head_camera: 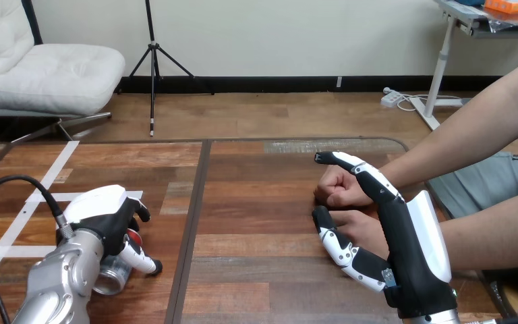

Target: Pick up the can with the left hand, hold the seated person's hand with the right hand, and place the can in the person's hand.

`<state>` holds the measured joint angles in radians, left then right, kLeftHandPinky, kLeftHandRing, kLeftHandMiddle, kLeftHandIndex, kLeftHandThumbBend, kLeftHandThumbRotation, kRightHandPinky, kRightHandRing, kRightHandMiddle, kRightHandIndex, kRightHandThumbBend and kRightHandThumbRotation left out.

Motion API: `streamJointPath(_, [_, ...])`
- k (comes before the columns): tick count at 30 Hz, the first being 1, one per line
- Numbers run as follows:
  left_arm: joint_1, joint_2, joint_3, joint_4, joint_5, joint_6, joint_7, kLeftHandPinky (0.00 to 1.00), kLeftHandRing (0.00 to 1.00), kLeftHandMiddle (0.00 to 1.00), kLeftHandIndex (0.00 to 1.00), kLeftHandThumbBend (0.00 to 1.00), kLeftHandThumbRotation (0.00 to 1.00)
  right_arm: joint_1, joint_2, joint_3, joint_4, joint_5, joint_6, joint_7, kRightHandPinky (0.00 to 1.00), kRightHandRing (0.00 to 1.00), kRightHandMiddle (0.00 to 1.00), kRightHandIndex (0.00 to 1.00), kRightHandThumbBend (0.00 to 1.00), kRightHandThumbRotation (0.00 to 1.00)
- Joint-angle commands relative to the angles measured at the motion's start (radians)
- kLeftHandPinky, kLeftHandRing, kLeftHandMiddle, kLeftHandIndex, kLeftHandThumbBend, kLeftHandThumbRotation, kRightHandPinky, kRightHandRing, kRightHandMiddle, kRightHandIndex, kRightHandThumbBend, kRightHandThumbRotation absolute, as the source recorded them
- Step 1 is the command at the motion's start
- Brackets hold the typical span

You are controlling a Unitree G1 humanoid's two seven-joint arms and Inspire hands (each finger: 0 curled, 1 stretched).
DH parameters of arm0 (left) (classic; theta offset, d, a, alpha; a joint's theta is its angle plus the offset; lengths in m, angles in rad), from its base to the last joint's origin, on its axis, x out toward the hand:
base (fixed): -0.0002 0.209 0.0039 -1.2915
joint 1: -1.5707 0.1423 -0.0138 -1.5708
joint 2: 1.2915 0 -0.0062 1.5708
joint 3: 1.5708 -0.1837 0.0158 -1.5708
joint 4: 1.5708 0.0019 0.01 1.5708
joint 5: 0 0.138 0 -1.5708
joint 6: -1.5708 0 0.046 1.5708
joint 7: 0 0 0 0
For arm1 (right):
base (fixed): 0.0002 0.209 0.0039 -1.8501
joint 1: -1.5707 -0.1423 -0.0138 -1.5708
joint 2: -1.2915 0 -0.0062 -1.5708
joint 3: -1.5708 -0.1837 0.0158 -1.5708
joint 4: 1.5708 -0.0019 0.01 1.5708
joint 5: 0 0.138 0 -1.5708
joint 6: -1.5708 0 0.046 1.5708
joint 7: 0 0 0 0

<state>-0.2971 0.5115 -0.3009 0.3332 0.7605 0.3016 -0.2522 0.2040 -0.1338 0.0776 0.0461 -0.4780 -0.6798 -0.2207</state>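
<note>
Item: silver-and-red metal can (112,275), lying low over the brown wooden desk (256,202), left side. The left hand (108,216) is covering it, fingers seemingly curling round it, so pick-up is looking under way.

The right hand (405,236) is standing open with bent fingers, flanking the person's nearer hand (361,226) and not clasping it.

Outstanding: lifting, holding the hand, handover.

You've got a silver-and-red can (112,275) at 8 o'clock, left hand (104,216) and right hand (408,256) both black with white shells, on a brown wood-plank table (256,202) with white tape stripes (13,233).
</note>
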Motion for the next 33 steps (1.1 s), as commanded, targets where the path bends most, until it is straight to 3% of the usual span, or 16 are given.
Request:
streamJointPath(1, [-0.036,0.031,0.004,-0.031,0.014,-0.002,0.016,0.51,0.67,0.74,0.77,0.8,0.11,-0.038,-0.006,0.002,-0.033,0.001,-0.01,-0.007,0.85,0.85,0.82,0.77,0.34,0.0])
streamJointPath(22, [-0.033,0.026,0.018,-0.021,-0.007,-0.007,0.024,0.52,0.67,0.73,0.77,0.8,0.12,-0.036,-0.003,0.009,-0.033,-0.009,-0.01,-0.009,0.83,0.84,0.82,0.76,0.35,0.02])
streamJointPath(25, [-0.029,0.022,0.025,-0.023,-0.017,-0.007,0.029,0.55,0.7,0.76,0.78,0.8,0.11,-0.035,-0.003,0.01,-0.031,-0.008,-0.012,-0.01,0.82,0.84,0.82,0.76,0.35,0.01])
streamJointPath(33, [-0.019,0.029,0.028,-0.02,-0.026,-0.034,0.064,0.74,0.86,0.89,0.84,0.83,0.12,-0.029,-0.001,0.016,-0.037,-0.002,-0.002,0.0,0.82,0.84,0.83,0.76,0.35,0.01])
